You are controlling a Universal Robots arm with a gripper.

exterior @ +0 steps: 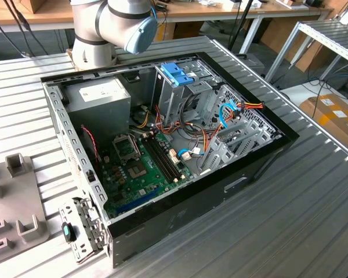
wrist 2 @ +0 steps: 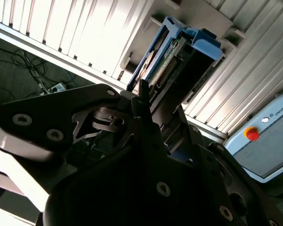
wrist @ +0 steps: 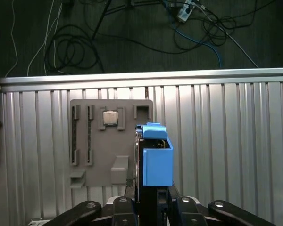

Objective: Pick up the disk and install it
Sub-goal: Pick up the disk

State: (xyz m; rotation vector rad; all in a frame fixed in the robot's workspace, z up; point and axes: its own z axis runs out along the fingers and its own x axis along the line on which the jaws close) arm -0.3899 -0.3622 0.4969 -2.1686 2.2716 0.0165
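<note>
One blue-railed disk (wrist: 156, 157) stands on edge in the end effector (wrist: 151, 201), whose fingers are closed on its near end in both wrist views. The first wrist view sets it in front of one grey fixture plate (wrist: 96, 155) holding one processor chip (wrist: 110, 117) on the ribbed tabletop (wrist: 226, 141). The second wrist view adds one red button (wrist 2: 251, 134). The exterior view has one open computer case (exterior: 220, 194) near the arm's base (exterior: 93, 49).

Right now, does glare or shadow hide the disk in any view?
Second wrist view: the gripper is a dark, underlit mass and the ribbed table behind glares white, yet the disk reads clearly. First wrist view: even light, disk's blue rail vivid. Exterior view: soft light across the open computer case, no harsh shadows.
</note>
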